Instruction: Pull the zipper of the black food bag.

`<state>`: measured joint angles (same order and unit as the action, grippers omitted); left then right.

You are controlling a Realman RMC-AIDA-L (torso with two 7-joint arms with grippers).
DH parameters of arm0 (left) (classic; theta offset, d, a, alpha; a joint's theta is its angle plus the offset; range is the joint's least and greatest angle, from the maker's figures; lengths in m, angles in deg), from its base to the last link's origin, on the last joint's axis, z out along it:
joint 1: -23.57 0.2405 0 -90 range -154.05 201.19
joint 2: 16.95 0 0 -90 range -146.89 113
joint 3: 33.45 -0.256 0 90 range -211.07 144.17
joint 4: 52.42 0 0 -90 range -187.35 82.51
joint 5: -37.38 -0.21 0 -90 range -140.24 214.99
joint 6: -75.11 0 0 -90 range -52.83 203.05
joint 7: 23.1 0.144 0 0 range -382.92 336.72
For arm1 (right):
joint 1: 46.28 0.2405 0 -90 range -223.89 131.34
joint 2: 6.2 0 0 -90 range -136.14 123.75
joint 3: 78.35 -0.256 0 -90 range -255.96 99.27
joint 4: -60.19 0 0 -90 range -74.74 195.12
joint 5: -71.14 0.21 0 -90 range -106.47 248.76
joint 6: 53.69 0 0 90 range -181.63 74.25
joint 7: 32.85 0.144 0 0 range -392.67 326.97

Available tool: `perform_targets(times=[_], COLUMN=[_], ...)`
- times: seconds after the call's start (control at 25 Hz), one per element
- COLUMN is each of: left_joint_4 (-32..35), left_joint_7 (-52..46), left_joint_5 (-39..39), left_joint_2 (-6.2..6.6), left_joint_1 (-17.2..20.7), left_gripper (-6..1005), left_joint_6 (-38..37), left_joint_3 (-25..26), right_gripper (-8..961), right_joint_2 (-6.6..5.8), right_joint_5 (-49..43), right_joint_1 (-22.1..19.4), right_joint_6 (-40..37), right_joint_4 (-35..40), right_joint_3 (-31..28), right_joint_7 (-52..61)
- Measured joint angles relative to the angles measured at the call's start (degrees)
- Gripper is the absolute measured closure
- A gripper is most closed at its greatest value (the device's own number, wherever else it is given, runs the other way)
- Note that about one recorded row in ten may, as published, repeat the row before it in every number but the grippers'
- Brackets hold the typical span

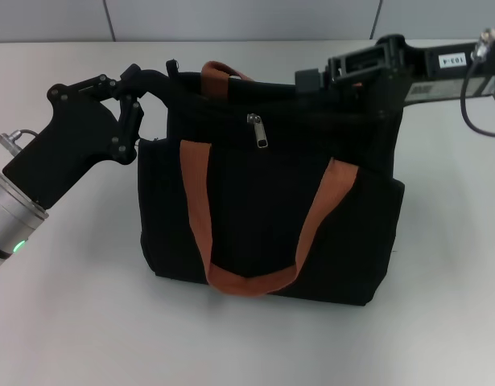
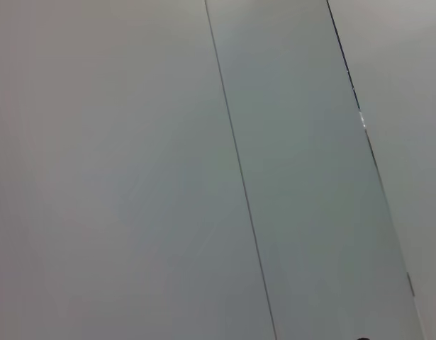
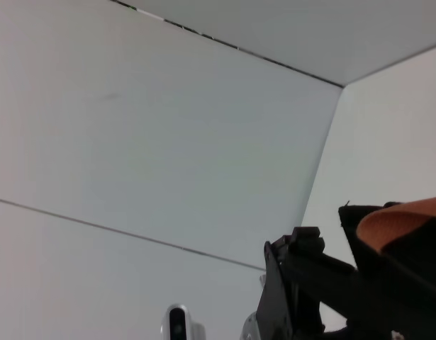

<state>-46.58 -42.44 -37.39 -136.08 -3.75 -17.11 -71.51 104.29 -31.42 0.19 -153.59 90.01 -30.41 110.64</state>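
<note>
The left gripper (image 1: 154,80), a black linkage-type unit on a silver forearm, sat at the upper left corner of the large boxy black fabric food bag (image 1: 271,217), its fingers reaching onto the bag's top edge; they were closed on the fabric, black against black there. The right gripper (image 1: 319,79), black with a grey labelled arm behind it, met the bag's upper right edge, and the state of its jaws could not be determined. The small silver metal zipper pull (image 1: 258,130) hung free on the front panel just below the top edge, roughly midway between the two grippers and touched by neither. In judgement, the step in hand was bracing the bag at the upper left corner while the right gripper was at the upper right edge; the pull itself had not yet been taken. The next move would call for one gripper to leave its corner, descend onto the tab and close on it, then draw it along the track while the other gripper held the bag against the pull. The bag stood upright on the white table (image 1: 70,322), its near orange-brown webbing handle (image 1: 247,277) drooping in a loop down the front, the far handle (image 1: 223,71) rising behind the top edge.
</note>
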Motion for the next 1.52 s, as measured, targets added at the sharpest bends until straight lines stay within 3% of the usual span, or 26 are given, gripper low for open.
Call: perform_targets(times=[0.28,1.04,1.52], left_joint_4=[0.56,3.18,3.21], left_joint_7=[-2.55,-10.68,-11.51], left_joint_5=[-0.08,-0.22,-0.2], left_joint_2=[0.08,0.17,0.13], left_joint_1=[-0.24,-1.35,-2.03], left_gripper=[947,948,947], left_joint_6=[-0.38,-3.87,-3.95], left_joint_3=[-0.03,-0.93,-1.05], right_gripper=[612,606,613], right_joint_2=[-0.19,0.16,2.09], right_joint_5=[-3.95,-7.28,-9.72], right_joint_1=[3.11,2.56,2.38], right_joint_6=[-0.5,0.21,1.66], right_joint_4=[-0.02,1.13,5.13], right_joint_3=[0.52,0.66,2.03], right_joint_7=[1.79,-0.49,-8.87])
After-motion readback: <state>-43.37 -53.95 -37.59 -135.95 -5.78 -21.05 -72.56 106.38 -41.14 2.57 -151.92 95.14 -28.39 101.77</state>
